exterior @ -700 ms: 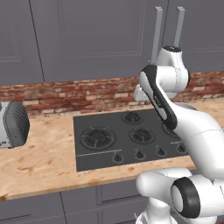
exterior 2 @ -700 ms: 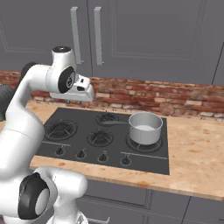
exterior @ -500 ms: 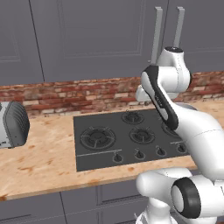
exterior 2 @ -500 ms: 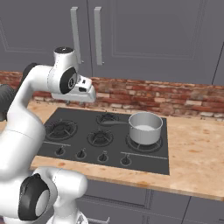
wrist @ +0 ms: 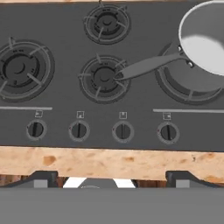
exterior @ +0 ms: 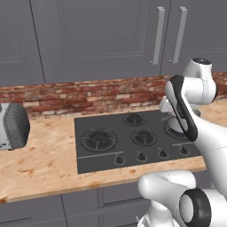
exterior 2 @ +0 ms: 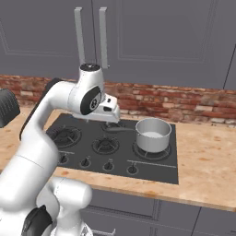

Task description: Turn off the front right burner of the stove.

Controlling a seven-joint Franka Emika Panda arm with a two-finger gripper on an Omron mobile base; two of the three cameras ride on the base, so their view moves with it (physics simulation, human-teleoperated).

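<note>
Stove sits in the wooden counter. Right base view: steel pot on front right burner; in the left base view the arm hides it. Hand view shows four knobs in a row. Gripper hovers above the cooktop, touching nothing; fingers spread apart, empty.

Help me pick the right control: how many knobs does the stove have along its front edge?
4, in one row along the stove front: far-left knob, second knob, third knob, far-right knob below the saucepan. None looks hidden.
</note>
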